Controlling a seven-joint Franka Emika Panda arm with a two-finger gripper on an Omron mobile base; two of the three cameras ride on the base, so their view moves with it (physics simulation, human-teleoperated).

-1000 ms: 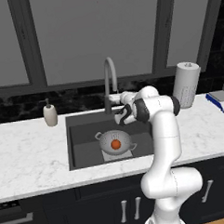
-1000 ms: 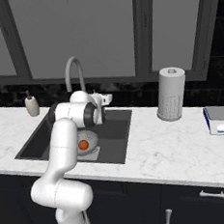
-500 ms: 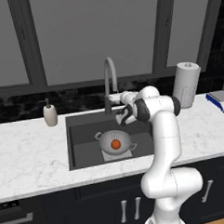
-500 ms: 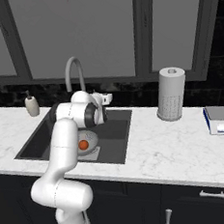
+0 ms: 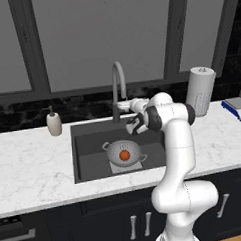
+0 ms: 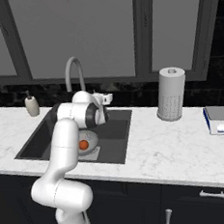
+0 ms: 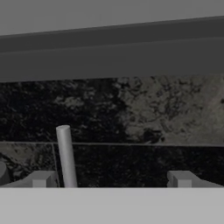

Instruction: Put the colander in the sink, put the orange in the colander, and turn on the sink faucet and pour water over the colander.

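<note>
Left base view: orange (image 5: 125, 155) sits in the colander (image 5: 124, 152) in the sink (image 5: 89, 151); end effector (image 5: 123, 106), fingers spread wide (nothing held), could slip past the faucet (image 5: 118, 87) handle.

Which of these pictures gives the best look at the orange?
The left base view: the orange sits in plain sight in the middle of the colander in the sink. In the right base view the robot's arm partly blocks the orange. The hand view faces the dark back wall.
</note>
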